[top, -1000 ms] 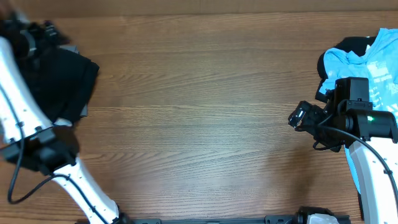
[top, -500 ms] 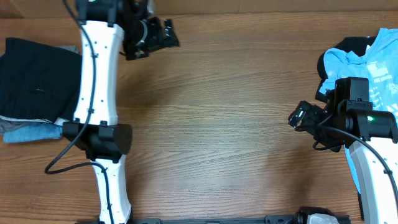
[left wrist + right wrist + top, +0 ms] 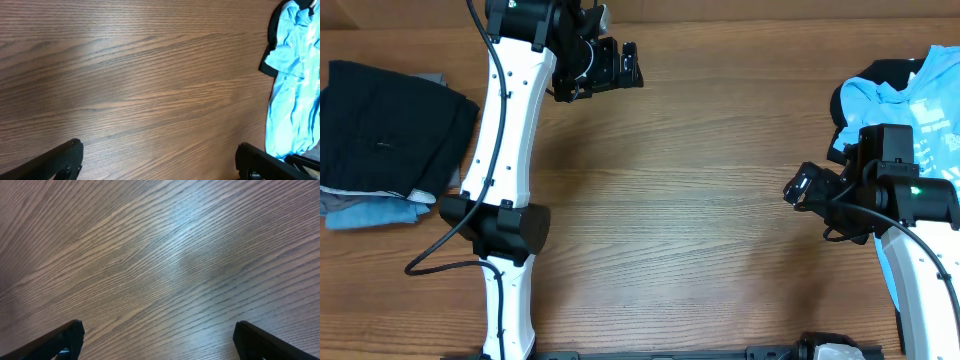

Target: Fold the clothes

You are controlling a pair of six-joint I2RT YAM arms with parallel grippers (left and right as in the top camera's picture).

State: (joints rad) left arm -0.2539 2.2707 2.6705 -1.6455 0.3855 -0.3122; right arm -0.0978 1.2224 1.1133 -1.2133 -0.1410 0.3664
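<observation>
Left hand (image 3: pixel 631 66): open, empty; has swung right from the left stack to the far edge of the bench (image 3: pixel 700 210).
Right hand (image 3: pixel 793 187): open, empty.
Clothes: black shorts (image 3: pixel 380 135) stacked left; blue T-shirt (image 3: pixel 932 95) crumpled far right.
Meaning: shorts likely done; T-shirt next.

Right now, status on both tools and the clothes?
Left tool open, empty, above the table. Right tool open, empty. Black shorts stacked far left; light blue T-shirt crumpled far right. Nothing in the way.
</observation>
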